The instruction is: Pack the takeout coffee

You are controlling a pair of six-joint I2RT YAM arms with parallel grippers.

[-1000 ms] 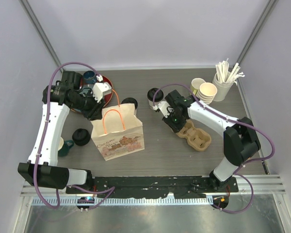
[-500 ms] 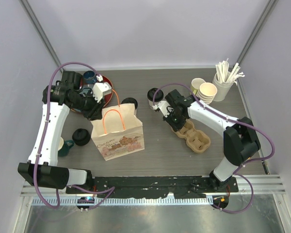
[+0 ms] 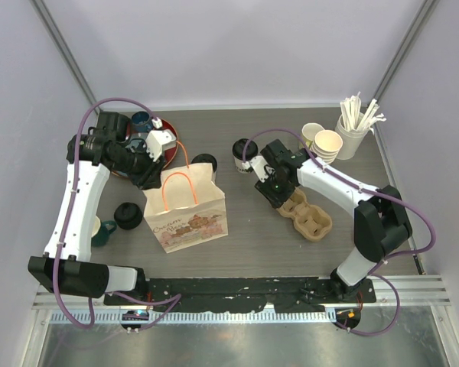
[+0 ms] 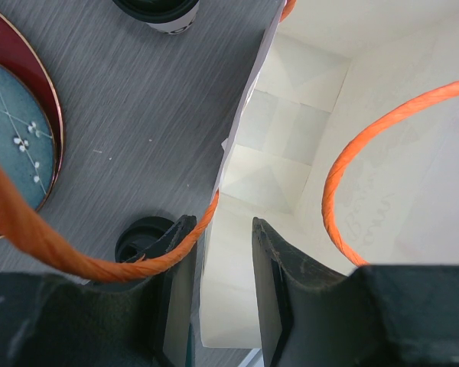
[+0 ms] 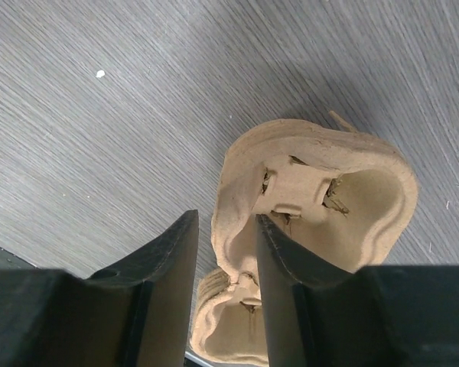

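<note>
One takeout coffee cup (image 3: 243, 151) with a black lid stands left of my right arm. A second one (image 3: 204, 162) (image 4: 157, 8) stands just behind the paper bag (image 3: 187, 214) (image 4: 291, 115). My left gripper (image 3: 157, 177) (image 4: 222, 223) is at the bag's left rim. Its jaws are apart, one finger outside and one inside, and the orange handle lies over the outer finger. My right gripper (image 3: 281, 196) (image 5: 226, 222) is open over the far end of the brown pulp cup carrier (image 3: 312, 218) (image 5: 344, 191), its jaws astride the carrier's rim.
A black lid (image 3: 128, 215) (image 4: 141, 237) and a green mug (image 3: 103, 229) sit left of the bag. A red plate (image 3: 170, 142) (image 4: 50, 99) lies under my left arm. Bare paper cups (image 3: 321, 141) and a holder of white sticks (image 3: 356, 126) stand at back right.
My right gripper and the carrier beneath it have shifted slightly. The left arm and the bag have not moved.
</note>
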